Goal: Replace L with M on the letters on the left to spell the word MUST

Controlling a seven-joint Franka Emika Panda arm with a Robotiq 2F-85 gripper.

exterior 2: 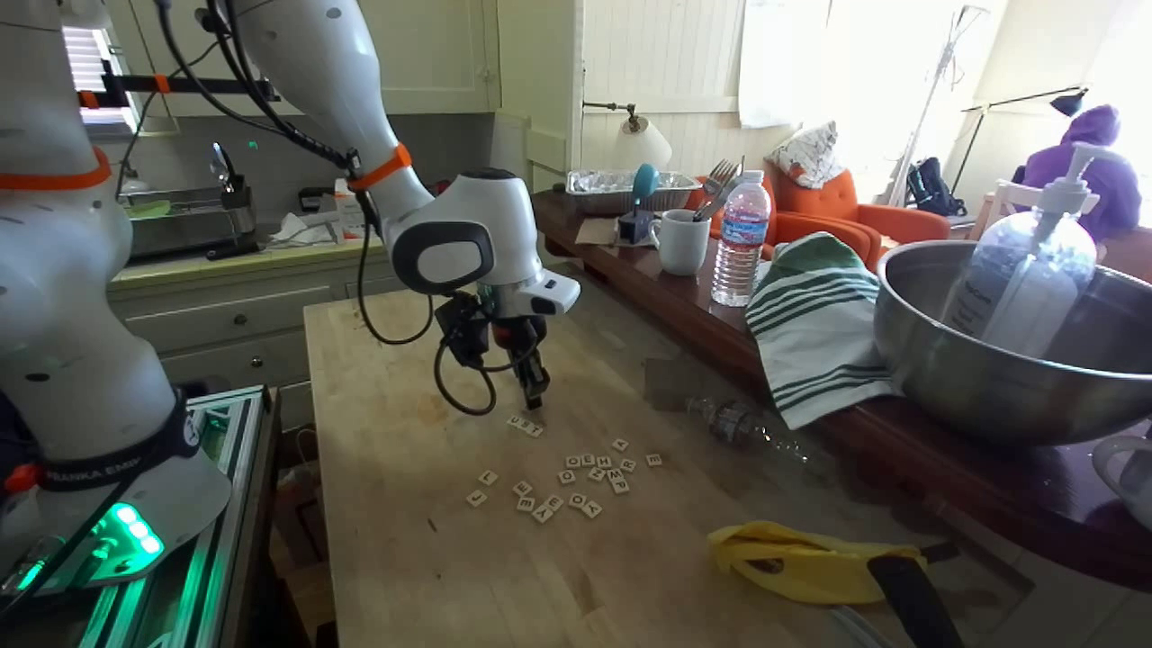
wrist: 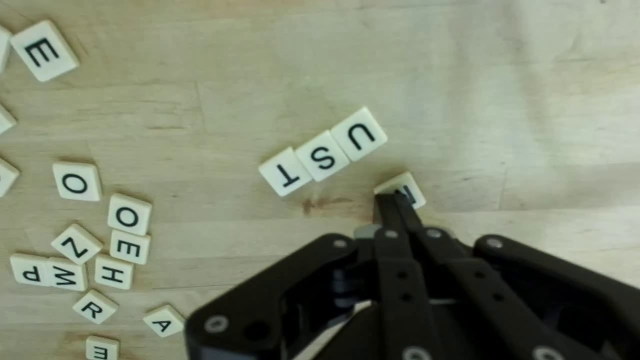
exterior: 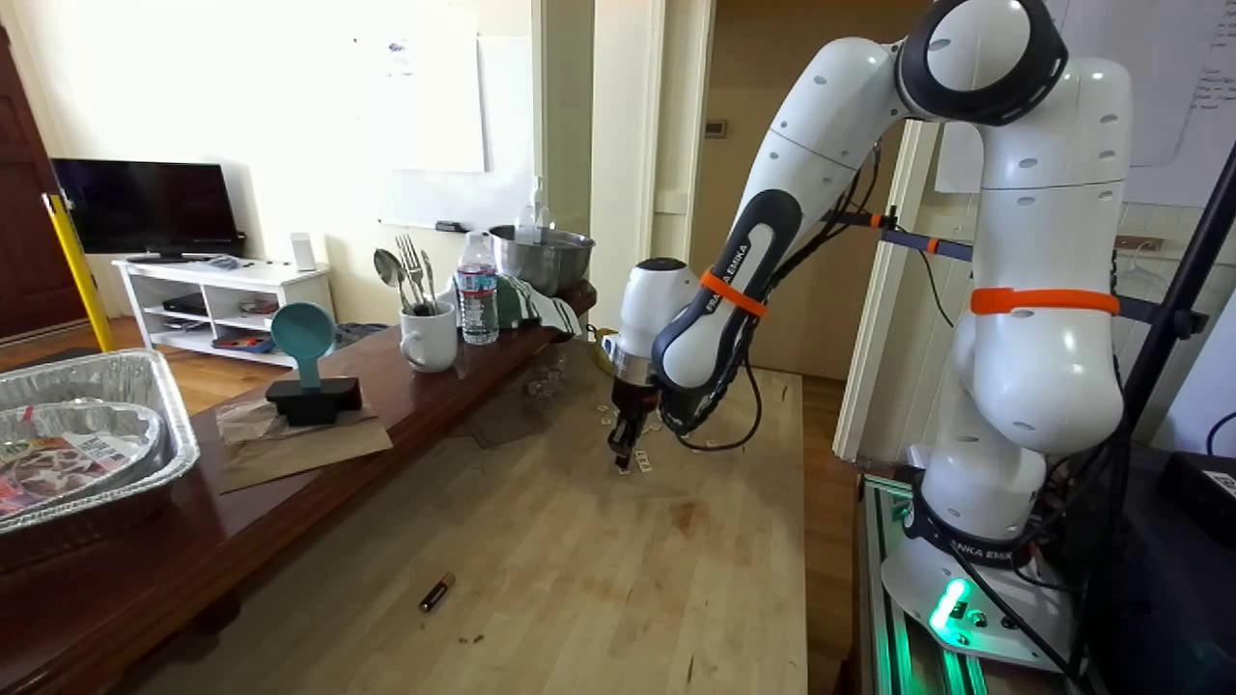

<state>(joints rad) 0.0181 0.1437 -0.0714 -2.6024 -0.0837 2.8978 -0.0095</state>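
We're guessing the half-hidden M [wrist: 409, 188], five o'clock from U [wrist: 359, 134] in the wrist view, is light, stiff and slidey, so we'd pinch opposite edges, but our gripper [wrist: 394, 198] sits fully closed over it, holding nothing.

In the wrist view I read the U tile [wrist: 359, 134], the S tile [wrist: 322, 156] and the T tile [wrist: 285, 172], small cream squares with black letters, face up in a slanting row, edge touching edge. A fourth tile [wrist: 411, 184] sits just apart from them, near the U end, turned at an angle and partly hidden; the strokes that show could be an M's. In an exterior view I make out two loose tiles [exterior 2: 487, 477] near each other, possibly Ls, too small to settle.
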